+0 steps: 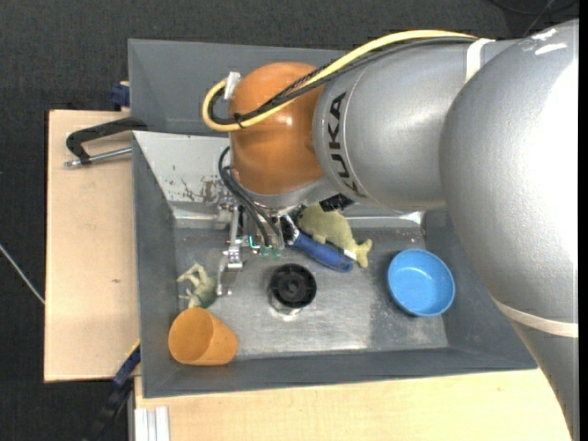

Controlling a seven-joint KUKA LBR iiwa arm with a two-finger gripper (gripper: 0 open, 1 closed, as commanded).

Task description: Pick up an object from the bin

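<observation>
Blue tool (323, 253), one end hidden behind hand (241, 251)

On the flat floor of the grey metal bin (354, 324): an orange plastic cup (202, 337) on its side in the near-left corner; just beyond it a small pale-green toy figure (197, 286); mid-floor a black round ridged disc (292, 286); right, a round blue bowl (421, 283), upright; behind, a blue stick-shaped piece (322, 252) against a pale-yellow lump (336, 229).

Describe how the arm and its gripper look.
The arm is thick, rounded and silver-grey, with black KUKA lettering. A glossy orange cover domes its wrist, a yellow cable loops over it, and thin black cables run below to the small metal gripper.
</observation>
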